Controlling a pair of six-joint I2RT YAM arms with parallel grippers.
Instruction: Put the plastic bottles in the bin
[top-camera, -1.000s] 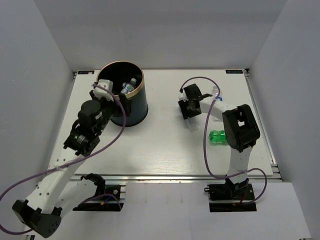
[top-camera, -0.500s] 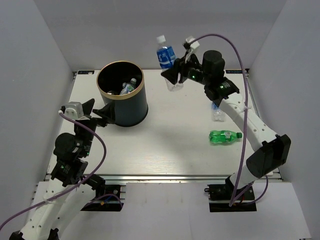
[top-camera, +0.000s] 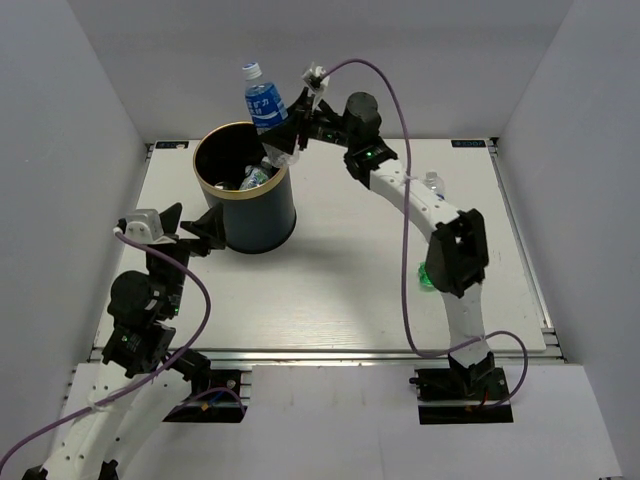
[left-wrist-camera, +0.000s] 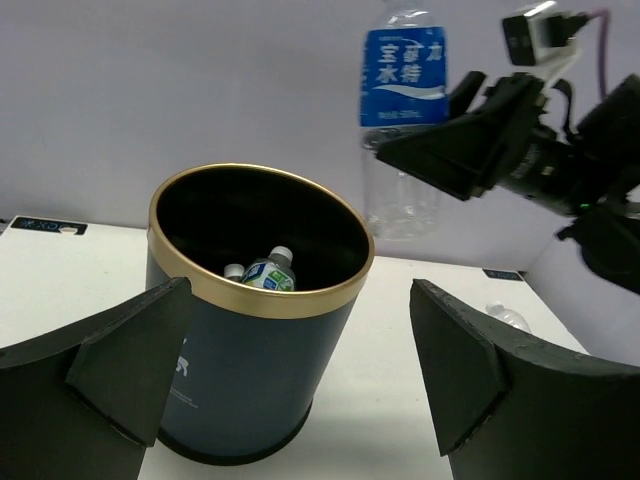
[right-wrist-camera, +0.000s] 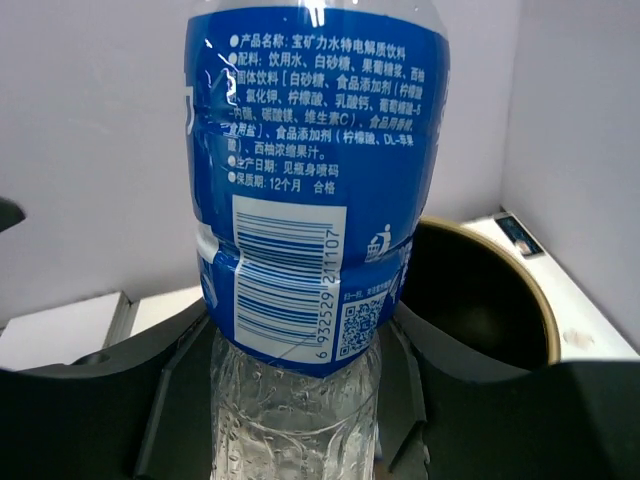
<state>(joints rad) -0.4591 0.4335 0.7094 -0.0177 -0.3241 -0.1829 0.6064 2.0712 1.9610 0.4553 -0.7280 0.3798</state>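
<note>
In the top view, the right pincer (top-camera: 287, 143) is clenching the lower body of a blue-labelled bottle (top-camera: 263, 102). The bottle is standing upright in the air, cap up, at the far right edge of the bin (top-camera: 268, 215). Its base is hanging about over the gold rim, so the open mouth is lying just to the left of the pincer. The left pincer (top-camera: 186, 228) is sitting spread wide and empty beside the bin's near left wall, a little farther from the bin than before and carrying nothing. A green bottle (top-camera: 423, 272) and a clear bottle (top-camera: 432, 183) are lying on the table (top-camera: 330, 290) by the right arm. In the left wrist view, the blue-labelled bottle (left-wrist-camera: 403, 90) is hanging above rim height, right of the mouth, long axis vertical. In the right wrist view, the jaws are pressing either side of the bottle's clear part below the label (right-wrist-camera: 310, 200), with the bin (right-wrist-camera: 540, 310) showing beyond. A short carry over the mouth is probably needed before letting go.
</note>
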